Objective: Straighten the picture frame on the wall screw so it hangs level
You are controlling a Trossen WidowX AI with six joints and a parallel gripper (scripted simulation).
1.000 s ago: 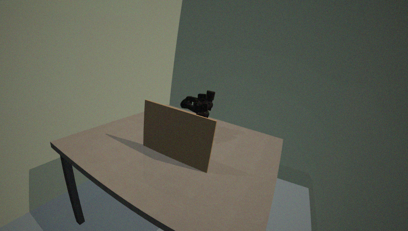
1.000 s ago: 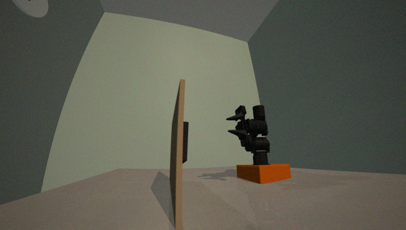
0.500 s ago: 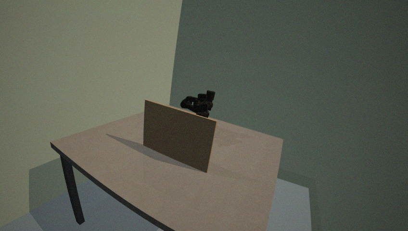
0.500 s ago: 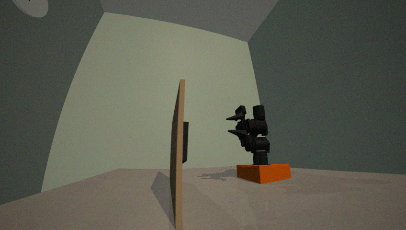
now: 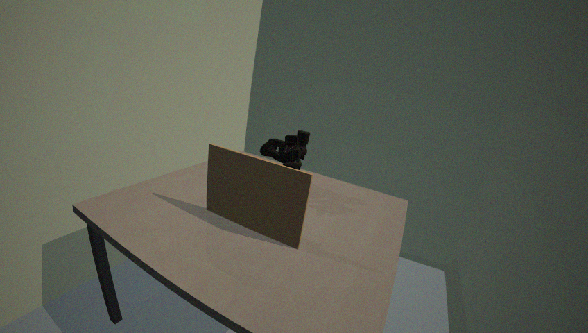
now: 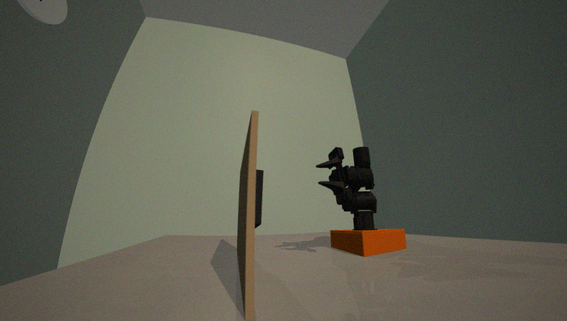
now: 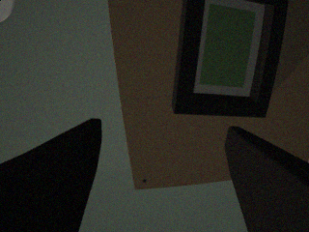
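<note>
We read step as approach, no grasp yet. Left to right in exterior view: wall board [image 6: 247, 215] upright on surface [image 6: 437, 278]; picture frame [image 6: 259, 197] hangs on its robot-facing side, tilted in wrist view; open gap; gripper [image 6: 325, 173] well apart, jaws spread, holding nothing. Next: reach across, straddle frame edge.

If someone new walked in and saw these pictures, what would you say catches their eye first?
Probably the tan wall panel standing upright in the middle of the table, with the dark picture frame and its green centre hanging on the side facing the arm. Next, the bright orange base block under the black arm, whose open tool points at the frame from a distance, holding nothing.
</note>
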